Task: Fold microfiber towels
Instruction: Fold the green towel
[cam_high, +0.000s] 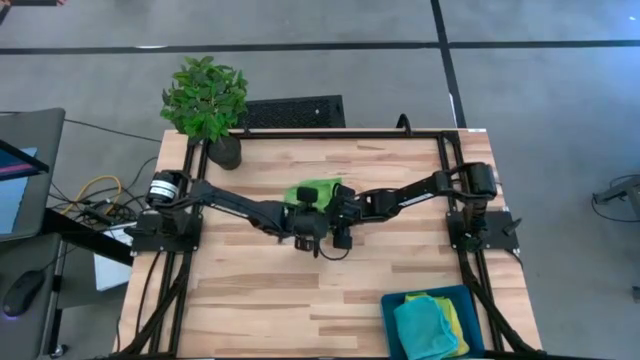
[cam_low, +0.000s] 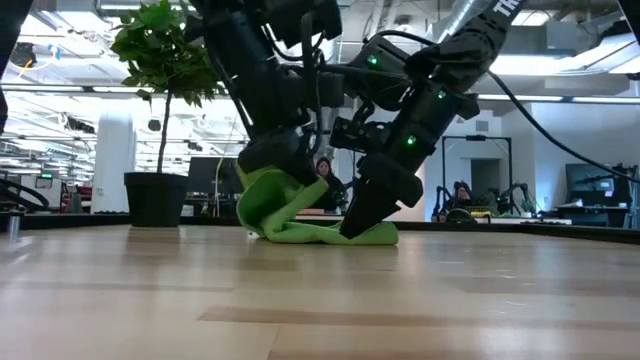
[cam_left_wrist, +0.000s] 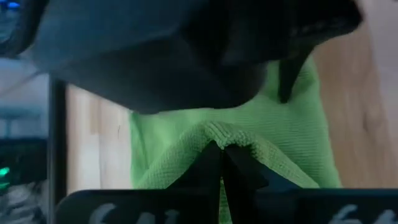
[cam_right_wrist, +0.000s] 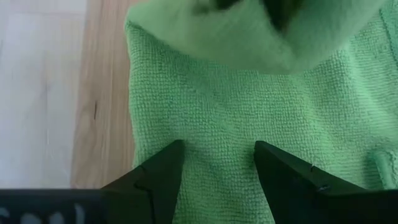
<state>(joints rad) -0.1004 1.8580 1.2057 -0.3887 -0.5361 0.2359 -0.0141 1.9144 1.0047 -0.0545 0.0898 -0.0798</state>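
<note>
A lime green towel (cam_high: 315, 192) lies bunched at the table's middle, its lower part on the wood (cam_low: 330, 235). My left gripper (cam_left_wrist: 219, 152) is shut on a raised fold of it, also seen in the low view (cam_low: 275, 165). My right gripper (cam_right_wrist: 217, 162) is open, its fingertips down on the towel's flat part, on the towel's right side in the low view (cam_low: 362, 222). A turquoise towel (cam_high: 425, 325) and a yellow towel (cam_high: 455, 320) lie in a blue bin. The second lime green towel is out of view. My left gripper pinches a raised fold of the green towel (cam_left_wrist: 214, 132) between its two shut fingers. The fold is lifted off the table while the rest of the towel hangs slack to the wood (cam_low: 262, 215). My right gripper comes from above, slanting from the table's right. Its two open fingertips (cam_right_wrist: 168, 165) stand on the flat part of the towel (cam_right_wrist: 217, 118), which lies on the table.
A blue bin (cam_high: 390, 305) stands at the table's near right corner. A potted plant (cam_high: 205, 100) stands at the far left corner. Bare wood (cam_high: 250, 290) shows on the near left. People sit in the room beyond the table (cam_low: 325, 175).
</note>
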